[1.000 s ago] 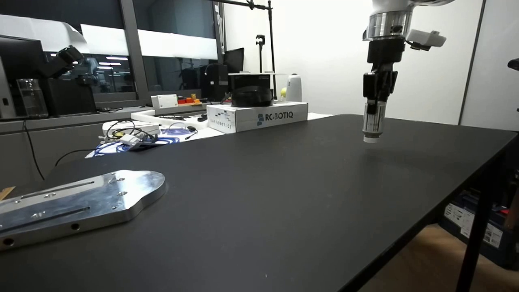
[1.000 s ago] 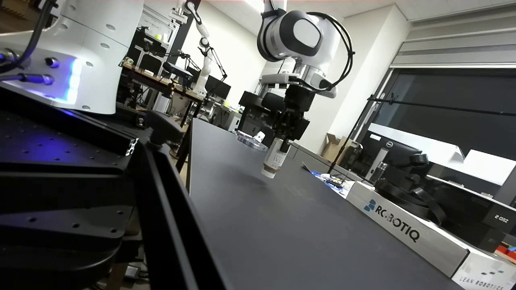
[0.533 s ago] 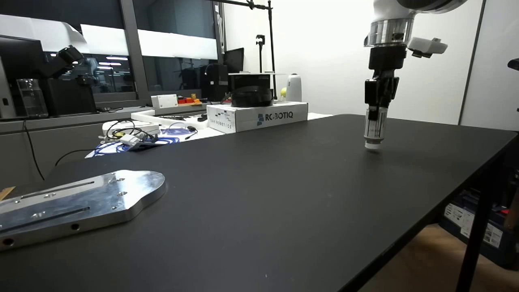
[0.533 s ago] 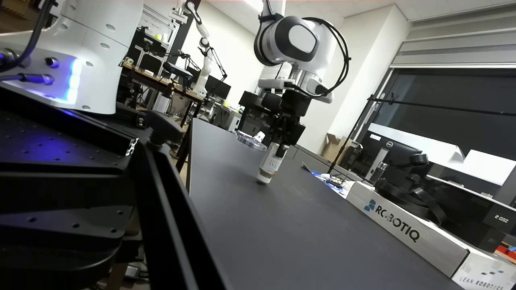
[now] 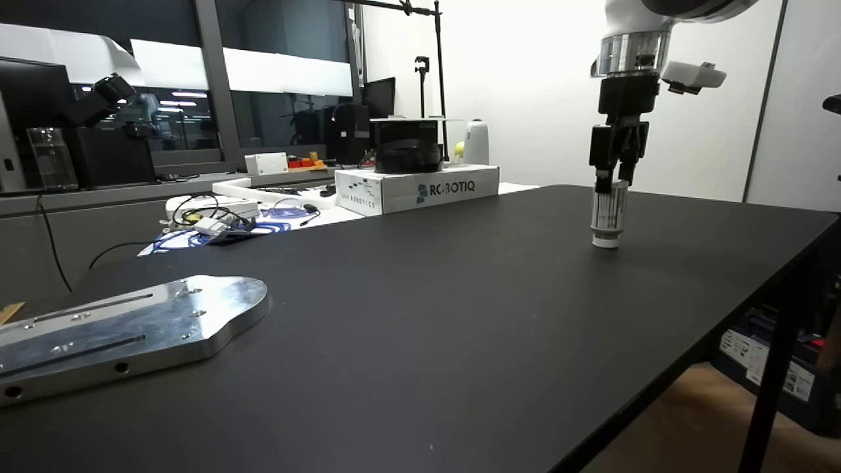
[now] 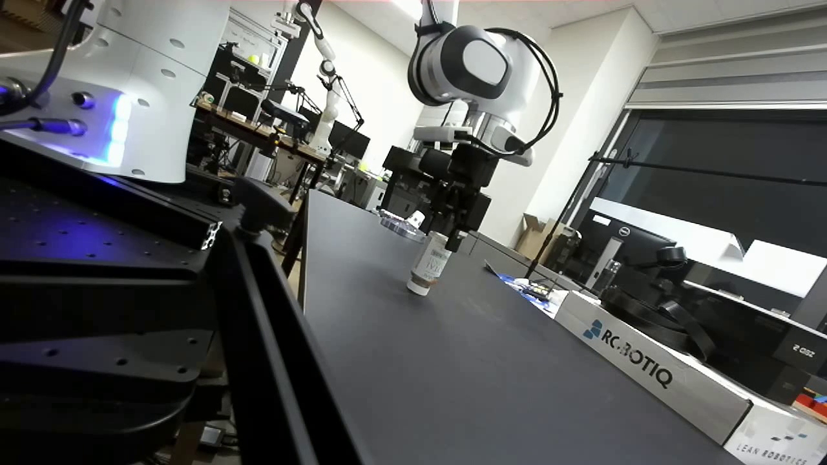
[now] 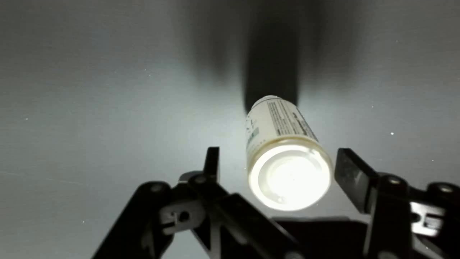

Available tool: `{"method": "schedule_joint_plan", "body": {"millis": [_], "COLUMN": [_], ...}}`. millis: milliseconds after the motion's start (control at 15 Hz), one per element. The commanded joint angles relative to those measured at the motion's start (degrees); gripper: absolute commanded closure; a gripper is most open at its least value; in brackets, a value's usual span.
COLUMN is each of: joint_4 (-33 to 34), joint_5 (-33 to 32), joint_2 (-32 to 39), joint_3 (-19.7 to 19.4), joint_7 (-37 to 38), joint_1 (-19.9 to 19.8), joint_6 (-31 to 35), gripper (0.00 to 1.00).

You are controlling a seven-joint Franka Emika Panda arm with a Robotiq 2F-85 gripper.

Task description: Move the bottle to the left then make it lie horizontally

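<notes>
The bottle (image 5: 608,211) is a small whitish cylinder with a printed label, standing upside down on its white cap on the dark table (image 5: 407,315). In both exterior views its cap end meets the tabletop; the lean of the bottle (image 6: 429,260) matches that camera's tilt. My gripper (image 7: 280,162) is open around the bottle's upper end, pointing down. Seen from the wrist, the bottle (image 7: 282,122) shows its bright round base between the fingers. A clear gap lies on the left side, while the right finger pad (image 7: 354,178) is very close; whether it touches I cannot tell.
A shiny metal plate (image 5: 190,315) with slots lies at the table's near corner. Beside the table are a white Robotiq box (image 5: 440,190) and cables (image 5: 217,223). The table's edge (image 5: 696,348) runs along the side near the bottle.
My gripper has come down with the bottle until its cap met the table. The fingers have since opened and let go, and the bottle stays standing between them.
</notes>
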Motion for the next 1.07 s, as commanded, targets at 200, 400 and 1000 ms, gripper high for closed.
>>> {"method": "schedule_joint_plan", "body": {"millis": [200, 400, 1000], "joint_4": [-0.1, 0.0, -6.9], "joint_5": [1.3, 0.6, -5.1], "joint_2": [-8.0, -9.3, -10.4], "joint_3": [0.1, 0.0, 0.1], "joint_7": [-0.2, -0.1, 1.0], "joint_1": [-0.9, -1.1, -1.6], "joint_6": [-8.4, -11.1, 5.1], "gripper": [0.00, 0.00, 0.00]}}
